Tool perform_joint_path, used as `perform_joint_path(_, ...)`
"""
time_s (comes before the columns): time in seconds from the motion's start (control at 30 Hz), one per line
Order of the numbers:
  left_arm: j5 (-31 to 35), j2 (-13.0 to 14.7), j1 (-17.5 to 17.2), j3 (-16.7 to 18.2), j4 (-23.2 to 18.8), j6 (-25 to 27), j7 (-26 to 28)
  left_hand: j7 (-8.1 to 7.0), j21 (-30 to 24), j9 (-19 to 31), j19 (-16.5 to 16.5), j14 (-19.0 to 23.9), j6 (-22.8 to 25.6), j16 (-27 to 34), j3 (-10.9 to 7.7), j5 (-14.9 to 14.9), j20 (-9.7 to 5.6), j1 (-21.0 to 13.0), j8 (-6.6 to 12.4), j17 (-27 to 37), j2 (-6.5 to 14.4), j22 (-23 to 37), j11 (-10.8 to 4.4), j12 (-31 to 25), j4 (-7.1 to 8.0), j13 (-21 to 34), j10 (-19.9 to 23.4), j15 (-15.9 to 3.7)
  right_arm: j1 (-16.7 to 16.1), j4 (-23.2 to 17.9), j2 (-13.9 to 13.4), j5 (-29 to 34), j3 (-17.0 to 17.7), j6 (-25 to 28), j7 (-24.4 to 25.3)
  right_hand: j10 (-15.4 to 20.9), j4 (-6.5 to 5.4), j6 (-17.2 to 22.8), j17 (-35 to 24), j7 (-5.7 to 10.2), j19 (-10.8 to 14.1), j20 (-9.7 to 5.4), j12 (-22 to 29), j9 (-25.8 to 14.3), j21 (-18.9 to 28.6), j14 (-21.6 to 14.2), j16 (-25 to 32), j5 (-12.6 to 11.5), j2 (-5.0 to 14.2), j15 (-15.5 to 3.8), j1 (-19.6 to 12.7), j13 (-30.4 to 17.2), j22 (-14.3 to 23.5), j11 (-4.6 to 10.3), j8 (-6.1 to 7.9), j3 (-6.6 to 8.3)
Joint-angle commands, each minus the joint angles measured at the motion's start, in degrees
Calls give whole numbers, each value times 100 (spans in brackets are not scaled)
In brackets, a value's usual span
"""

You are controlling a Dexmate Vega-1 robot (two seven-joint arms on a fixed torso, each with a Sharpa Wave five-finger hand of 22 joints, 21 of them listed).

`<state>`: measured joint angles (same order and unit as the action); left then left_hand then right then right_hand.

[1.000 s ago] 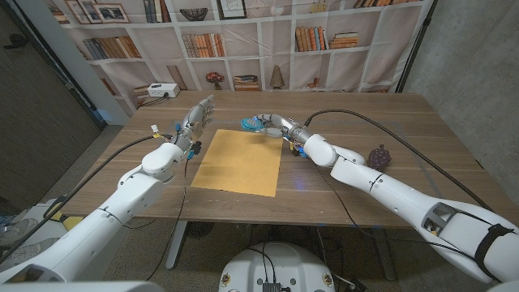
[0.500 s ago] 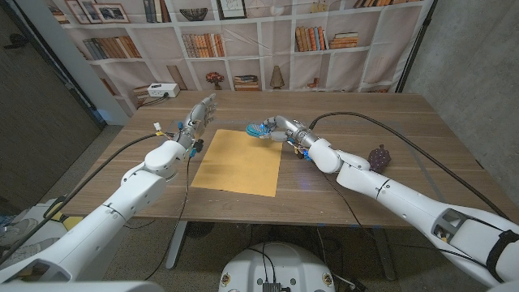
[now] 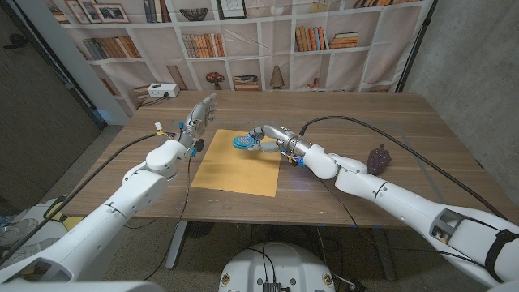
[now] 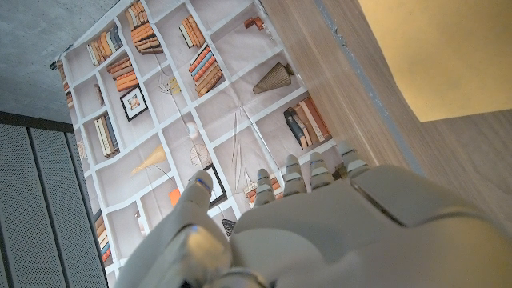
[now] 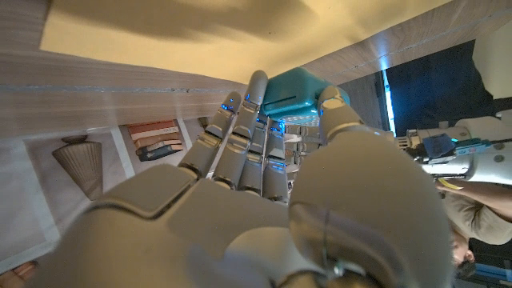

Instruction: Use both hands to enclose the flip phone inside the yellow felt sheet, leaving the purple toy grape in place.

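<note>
Item: flip phone (image 3: pixel 243 142), teal — carried in the right robot hand (image 3: pixel 261 138) just above centre of the head view, over the upper edge of the yellow felt sheet (image 3: pixel 239 162). Whether it already touched the felt could not be told.

Item: yellow felt sheet — lay open and unfolded on the wooden tabletop (image 3: pixel 340 122), centre of frame, no corner lifted.

Item: purple toy grape (image 3: pixel 379 156) — stood at right of frame, well apart from the sheet, close beside the right forearm.

Risks, as judged: the phone could slip from a light fingertip hold and land off the felt or on its edge. A sweep of the right forearm or its cable might nudge the grape out of place. Setting the phone too near the upper edge would leave little felt to fold over it. A dragging release could also rumple the sheet.

Right robot hand: fingers curled around the phone, thumb opposing them in the right wrist view — a closed hold on the phone alone.

Left robot hand (image 3: pixel 197 116): held up at upper left of the sheet, fingers extended and apart, holding nothing, clear of the felt.
</note>
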<state>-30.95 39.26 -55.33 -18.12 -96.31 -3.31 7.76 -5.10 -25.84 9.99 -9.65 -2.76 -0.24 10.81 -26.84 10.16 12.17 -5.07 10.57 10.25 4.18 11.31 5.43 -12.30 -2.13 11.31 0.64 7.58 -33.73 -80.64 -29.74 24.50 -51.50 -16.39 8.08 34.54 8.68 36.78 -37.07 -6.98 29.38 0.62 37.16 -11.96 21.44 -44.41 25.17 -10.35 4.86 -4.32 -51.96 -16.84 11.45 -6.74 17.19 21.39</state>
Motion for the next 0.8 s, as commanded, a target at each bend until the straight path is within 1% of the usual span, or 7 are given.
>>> perform_joint_path(0.03,18,-21,39,-31,-6,33,15,-19,10,30,-12,-25,-43,10,33,29,10,30,-4,21,-6,26,9,10,-6,18,-14,2,329,544,289,780,-421,-306,186,1406,-47,1757,-6,988,39,-18,303,-90,43,5,-25,-45,494,-682,-527,-338,15,940,833,361)
perform_joint_path(0.27,22,-17,70,-49,-15,91,21,-25,15,29,-12,-25,-39,11,34,30,10,35,-1,20,-5,27,2,8,-6,18,-13,0,430,725,452,933,-576,-241,255,1393,-46,1752,-13,990,33,-28,272,-78,54,17,-37,-33,485,-682,-540,-296,12,919,822,344)
perform_joint_path(0.43,32,-26,113,-72,19,77,-15,-21,19,29,-14,-24,-40,11,34,30,10,39,0,20,-5,27,0,7,-5,18,-13,-3,482,715,484,1145,-674,109,223,1308,-47,1671,-10,1022,14,-41,214,-67,59,88,-80,-23,486,-698,-554,-258,11,918,780,330)
perform_joint_path(0.5,31,-36,130,-80,41,67,-30,-29,21,29,-14,-28,-45,10,34,30,10,40,-1,20,-5,27,1,6,-5,18,-12,-4,522,838,531,1104,-685,151,233,1265,-52,1637,-16,1036,14,-41,184,-62,66,134,-100,-15,479,-668,-552,-237,10,910,761,313)
perform_joint_path(0.63,27,-47,156,-99,79,59,-62,-30,24,29,-15,-27,-43,11,35,30,10,43,1,20,-6,28,6,8,-6,17,-18,-5,556,970,584,1092,-683,266,419,1265,-75,1610,-27,1038,-1,-48,169,-56,68,150,-103,-5,484,-661,-535,-214,9,886,744,285)
perform_joint_path(0.7,21,-55,163,-102,97,57,-68,-28,25,29,-15,-30,-44,10,35,30,10,44,1,20,-6,28,4,7,-6,17,-17,-4,555,971,581,1112,-673,327,553,1290,-72,1623,-38,1036,3,-50,178,-54,74,124,-85,-3,489,-661,-544,-211,9,913,747,278)
perform_joint_path(0.8,18,-56,170,-108,116,47,-87,-23,28,29,-15,-32,-42,9,36,30,10,47,2,20,-6,28,14,6,-5,17,-16,-4,582,971,564,1147,-698,400,623,1313,-70,1633,-44,1035,11,-58,180,-50,83,99,-74,-1,493,-667,-555,-200,8,884,745,268)
